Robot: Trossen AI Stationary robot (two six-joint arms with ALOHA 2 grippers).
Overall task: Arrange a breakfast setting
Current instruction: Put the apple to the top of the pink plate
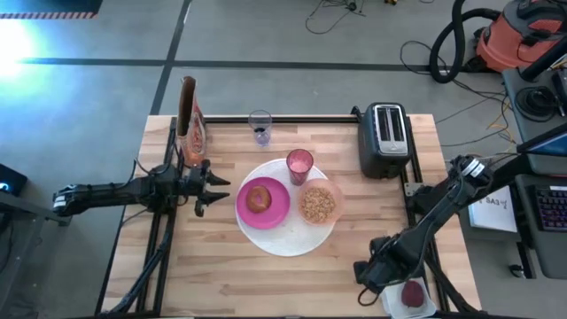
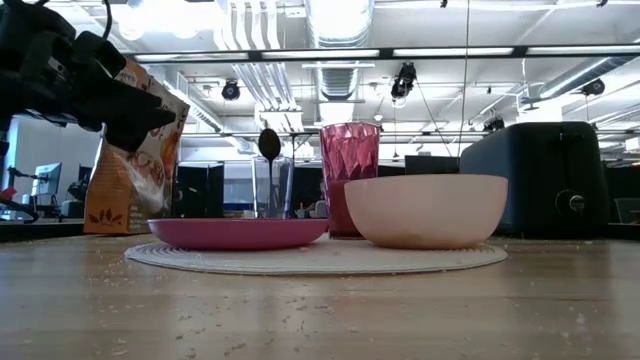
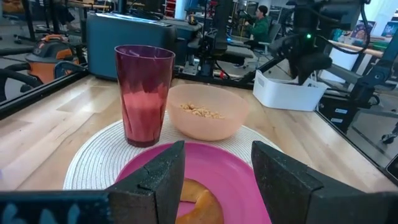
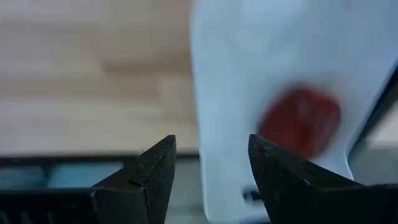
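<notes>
Breakfast setting sat mid-table on a big white round disc (image 1: 288, 241), toaster (image 1: 384, 138) far right, vacuum (image 1: 523, 40) on the floor beyond. Left gripper (image 1: 215, 188) and right gripper (image 1: 365, 288) both had fingers apart, empty.

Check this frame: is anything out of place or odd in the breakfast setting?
Yes. The small dark-red fruit lies in a white tray at the table's near-right corner, away from the mat. The spoon stands in a clear glass behind it.

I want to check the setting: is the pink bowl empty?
No, the high view shows the pink bowl filled with light brown cereal pieces, beside the magenta plate.
</notes>
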